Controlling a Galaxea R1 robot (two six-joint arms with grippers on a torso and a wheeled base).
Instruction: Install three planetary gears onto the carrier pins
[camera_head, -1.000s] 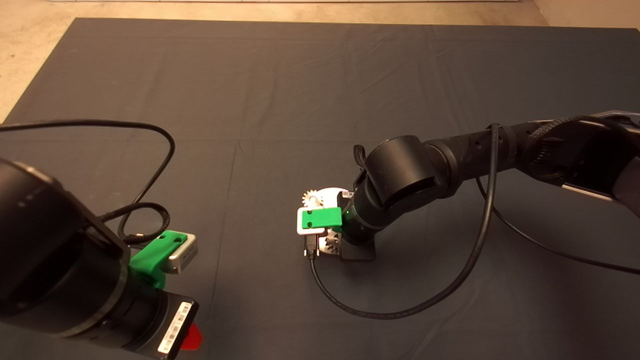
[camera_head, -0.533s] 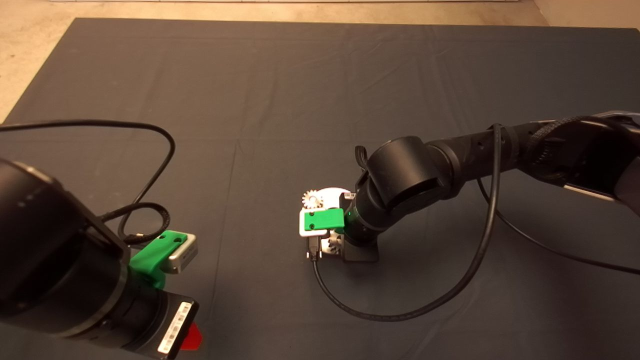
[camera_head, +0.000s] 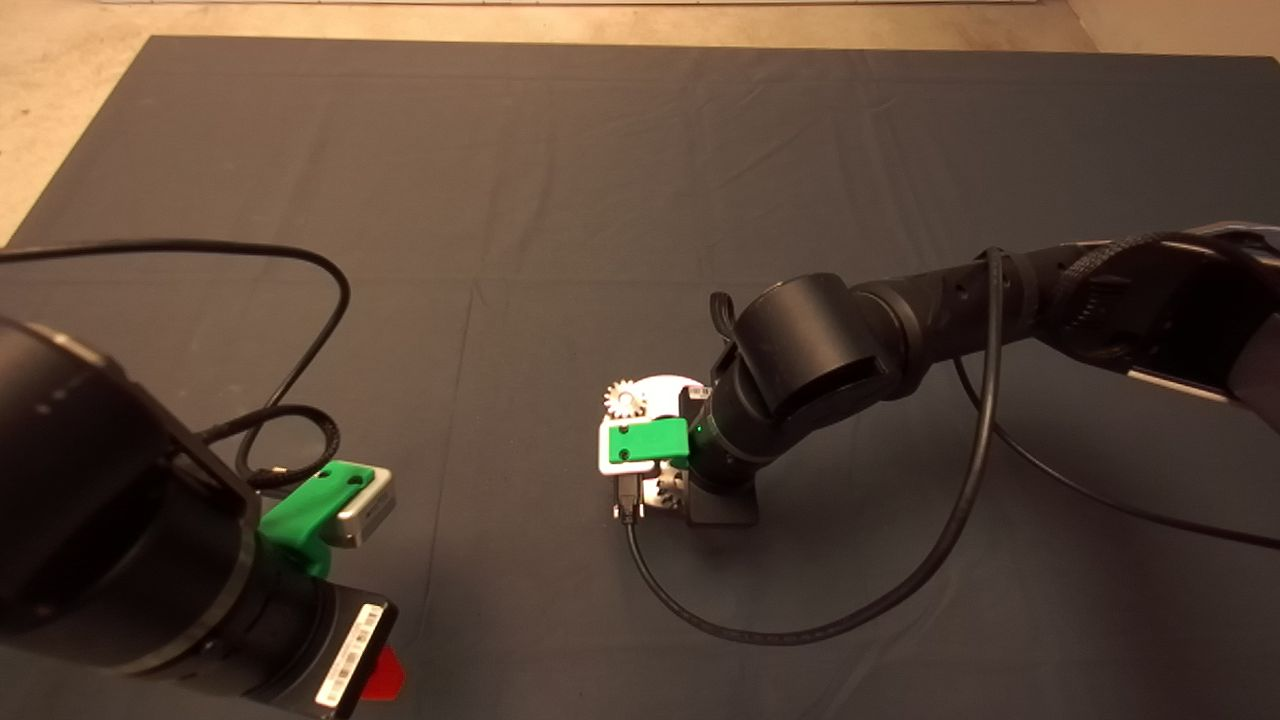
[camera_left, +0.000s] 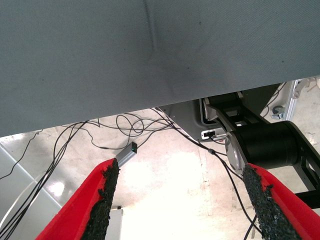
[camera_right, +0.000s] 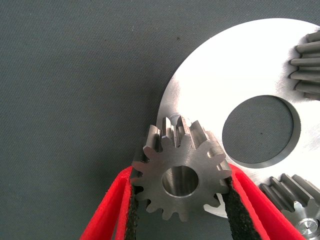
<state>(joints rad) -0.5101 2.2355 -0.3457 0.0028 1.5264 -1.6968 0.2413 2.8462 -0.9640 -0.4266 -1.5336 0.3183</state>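
Observation:
The right wrist view shows my right gripper (camera_right: 180, 175) shut on a small silvery planetary gear (camera_right: 200, 150), held flat by its teeth over the rim of the white carrier disc (camera_right: 210, 90). A silvery nub, which may be a carrier pin (camera_right: 175, 119), pokes out just past the held gear. Two more gears (camera_right: 306, 60) (camera_right: 287, 192) sit on the disc, one with a pin (camera_right: 307, 226) through its centre. From above, the disc (camera_head: 665, 385) lies mid-mat under the right wrist (camera_head: 720, 430), with gears (camera_head: 627, 398) (camera_head: 668, 490) showing. My left gripper (camera_left: 182, 200) is open and parked at the lower left.
A black cable (camera_head: 800, 625) loops across the mat in front of the disc, from the wrist camera to the right arm. Another cable (camera_head: 300, 290) curls near the left arm. The left wrist view looks past the mat's edge to floor cables and the robot base (camera_left: 265, 145).
The right wrist has shifted slightly to the right over the disc, still holding the gear. The left arm has not moved.

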